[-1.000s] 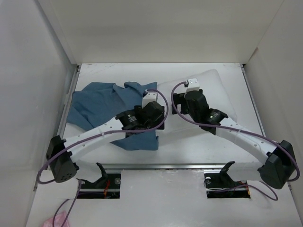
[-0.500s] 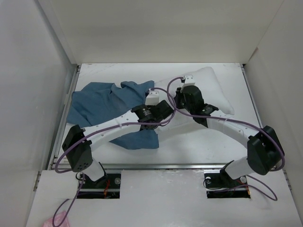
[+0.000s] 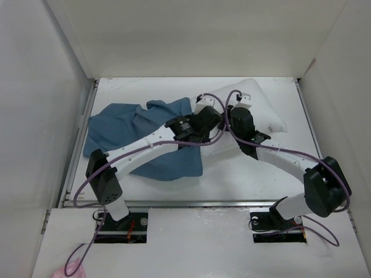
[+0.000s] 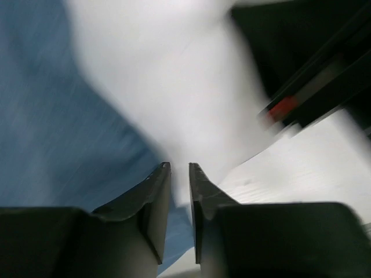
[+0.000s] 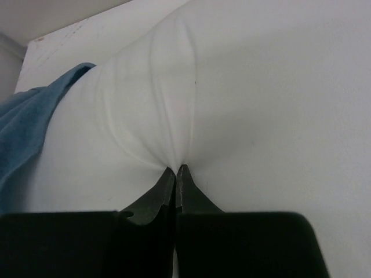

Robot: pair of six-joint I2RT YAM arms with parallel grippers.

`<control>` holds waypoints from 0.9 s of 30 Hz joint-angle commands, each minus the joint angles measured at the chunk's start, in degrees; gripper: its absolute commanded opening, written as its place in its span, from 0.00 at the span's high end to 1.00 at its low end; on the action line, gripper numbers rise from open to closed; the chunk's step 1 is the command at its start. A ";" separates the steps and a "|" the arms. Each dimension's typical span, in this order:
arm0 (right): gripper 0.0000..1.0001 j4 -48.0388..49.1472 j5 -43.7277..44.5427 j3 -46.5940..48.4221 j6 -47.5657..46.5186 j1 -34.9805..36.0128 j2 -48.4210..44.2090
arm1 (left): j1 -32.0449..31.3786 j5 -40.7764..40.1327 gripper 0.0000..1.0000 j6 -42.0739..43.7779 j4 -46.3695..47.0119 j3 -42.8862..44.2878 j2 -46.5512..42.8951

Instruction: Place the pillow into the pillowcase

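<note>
At the left, the pillowcase (image 3: 124,130) lies crumpled flat on the table (image 3: 232,179), its right edge drawn up against the pillow's near-left end. Your left gripper (image 4: 179,168) is above that edge. Its jaws are open to a thin slit with blue showing in it, which is cloth seen past the tips, not held, though the wrist view is blurred. Before you pull, make sure you hold only one layer of the opening. With both layers pinched the mouth would stay closed. Lift that layer up and over the pillow's corner rather than dragging it along the table.

Just to the right, your right gripper (image 5: 175,169) is clamped tight on a fold of the pillow's cover, with creases fanning out from the tips. Hold that pinch firm and steady the pillow while the left arm works, and watch the clearance, because the two wrists are very close together.

The pillow (image 3: 266,113) lies at the back right of the table, plump and white. The pillowcase holds nothing yet that you can see. Blue cloth only laps the pillow's left end, and you cannot tell whether the mouth is open.
</note>
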 commanded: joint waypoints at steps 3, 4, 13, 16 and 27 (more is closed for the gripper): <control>1.00 1.25 -6.59 -3.19 4.87 4.53 -5.73 | 1.00 5.34 0.79 9.48 12.11 16.40 8.71; 1.00 1.26 -7.73 -3.80 5.40 4.54 -6.71 | 1.88 7.35 0.79 10.10 12.11 19.06 10.73; 1.00 -5.49 5.07 -6.01 6.03 7.09 -15.41 | 8.74 13.53 0.97 8.87 9.55 32.05 22.28; 0.73 -11.64 11.40 -3.47 4.18 7.09 -15.95 | 8.21 8.87 0.74 6.68 11.40 24.74 15.44; 0.03 -17.46 12.65 4.18 0.92 -3.45 -15.35 | 9.88 -5.11 0.26 -6.77 11.40 -2.15 -10.66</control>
